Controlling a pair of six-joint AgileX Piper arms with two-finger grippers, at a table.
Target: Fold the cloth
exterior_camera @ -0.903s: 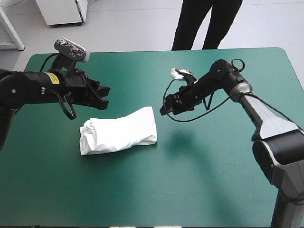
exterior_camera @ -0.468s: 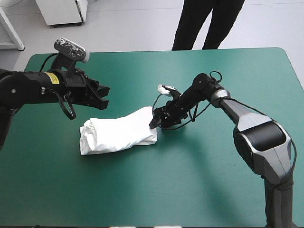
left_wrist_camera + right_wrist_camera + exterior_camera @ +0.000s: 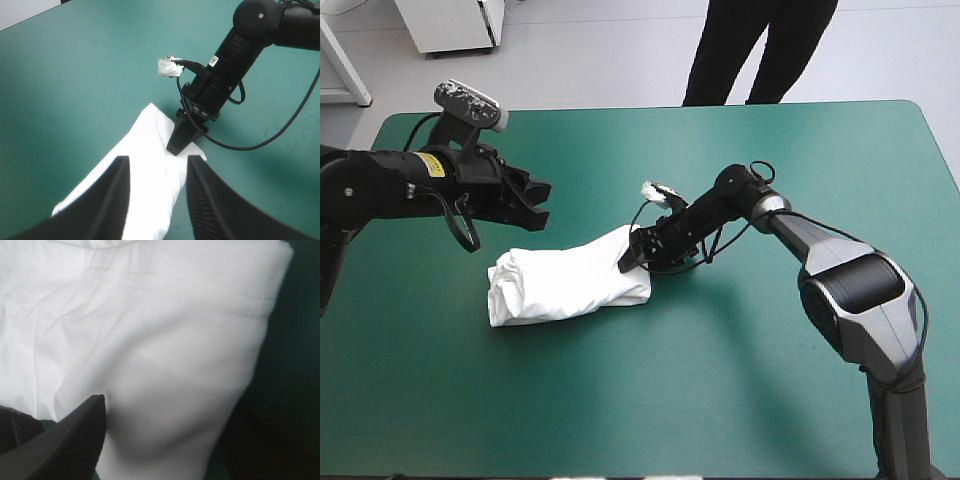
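Note:
The white T-shirt (image 3: 565, 280) lies as a folded bundle on the middle-left of the table, its thicker rolled end toward the left. My left gripper (image 3: 542, 203) hovers open above and behind that left part, and the shirt (image 3: 135, 165) shows between and ahead of its fingers. My right gripper (image 3: 628, 260) points down at the bundle's right end and touches it; in the left wrist view the right gripper (image 3: 175, 146) rests its tip on the cloth. In the right wrist view the shirt (image 3: 165, 340) fills the picture, with one black finger (image 3: 70, 435) off to the side against it.
The teal-green cover (image 3: 740, 380) spreads wide in front of the shirt and to its right. The table's far edge (image 3: 650, 107) runs behind both arms.
My right gripper has moved left and down from mid-table to the shirt's right end and now touches it. The left arm and the shirt have not moved.

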